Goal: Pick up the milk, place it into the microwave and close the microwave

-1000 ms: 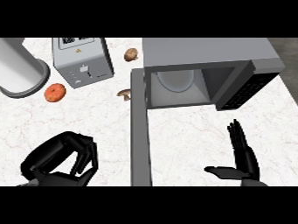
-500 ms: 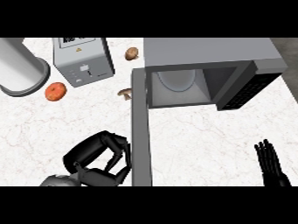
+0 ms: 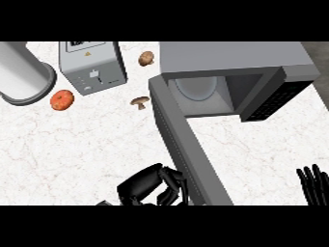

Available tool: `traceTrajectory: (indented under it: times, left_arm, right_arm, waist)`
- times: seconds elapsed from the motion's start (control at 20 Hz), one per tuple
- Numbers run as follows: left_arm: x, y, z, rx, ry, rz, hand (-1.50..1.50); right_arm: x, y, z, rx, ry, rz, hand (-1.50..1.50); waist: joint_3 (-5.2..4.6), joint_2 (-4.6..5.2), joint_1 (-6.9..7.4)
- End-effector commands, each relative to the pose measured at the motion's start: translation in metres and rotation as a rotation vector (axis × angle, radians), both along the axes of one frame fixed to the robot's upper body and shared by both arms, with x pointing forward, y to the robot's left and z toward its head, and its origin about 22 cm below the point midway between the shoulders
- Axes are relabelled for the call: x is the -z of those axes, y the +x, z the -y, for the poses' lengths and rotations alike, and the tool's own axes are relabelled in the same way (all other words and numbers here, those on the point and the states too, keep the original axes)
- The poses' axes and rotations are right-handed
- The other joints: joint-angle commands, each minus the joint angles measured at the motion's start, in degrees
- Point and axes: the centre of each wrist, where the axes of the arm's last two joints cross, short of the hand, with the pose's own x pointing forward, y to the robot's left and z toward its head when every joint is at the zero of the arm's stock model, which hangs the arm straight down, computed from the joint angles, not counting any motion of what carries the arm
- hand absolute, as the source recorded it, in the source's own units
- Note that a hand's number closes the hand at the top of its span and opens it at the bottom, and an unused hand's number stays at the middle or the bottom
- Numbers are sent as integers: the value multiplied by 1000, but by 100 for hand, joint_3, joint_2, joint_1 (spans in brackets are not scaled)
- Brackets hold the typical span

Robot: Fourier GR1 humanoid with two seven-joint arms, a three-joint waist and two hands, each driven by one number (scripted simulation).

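Moved: left hand [image 3: 149,187] has slid rightward along the lower edge since half a second back, now right against the open door; right hand has stayed low at the lower right, only its fingers showing
Cylinder: big pale grey cylinder [image 3: 14,70] lies at the far left, its rim toward the counter's middle
Orange fruit: round orange thing [image 3: 62,100] just beside the cylinder's rim
Toaster: grey box-like toaster [image 3: 92,67], standing near the top edge
Mushrooms: one [image 3: 140,102] lying between toaster and door, another [image 3: 147,58] higher up beside the microwave's top
Left hand: fingers curled inward, touching the door's lower stretch; whether anything sits inside the curl I can't make out, it looks like nothing
Door: microwave door [image 3: 188,144] swung wide open, running down toward the lower edge
Microwave: microwave [image 3: 231,60] open, round turntable plate [image 3: 195,89] visible inside
Milk: can't find it anywhere on the counter [image 3: 67,144] or in the cavity
Right hand: right hand [image 3: 316,185] at the lower right, fingers straight and pointing up, holding nothing
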Motion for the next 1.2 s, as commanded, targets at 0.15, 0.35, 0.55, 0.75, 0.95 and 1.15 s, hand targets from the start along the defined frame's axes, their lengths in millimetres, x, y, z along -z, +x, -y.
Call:
traceTrajectory:
  times: [0.15,0.35,0.55,0.75,0.95,1.15]
  left_arm:
    - [16,-29,57,0,50,17,150]
    - [7,-26,77,-31,39,78,150]
    - [3,-24,88,-112,39,84,150]
    - [-9,-7,93,-203,-15,122,150]
    - [-21,13,96,-289,-46,121,150]
    - [-31,31,101,-347,-41,157,150]
  right_arm:
    - [-57,4,-12,-192,50,93,-150]
    - [-82,4,-21,-239,49,111,-150]
    - [-106,3,-25,-275,34,122,-150]
    - [-121,-3,-34,-322,27,113,-150]
    - [-136,-3,-32,-342,24,117,-150]
    - [-146,-7,-38,-343,33,113,-150]
  waist:
    - [-4,48,-84]
    - [-1,69,-186]
    - [-4,85,-273]
    - [-16,123,-428]
    - [-11,159,-500]
    - [-10,183,-616]
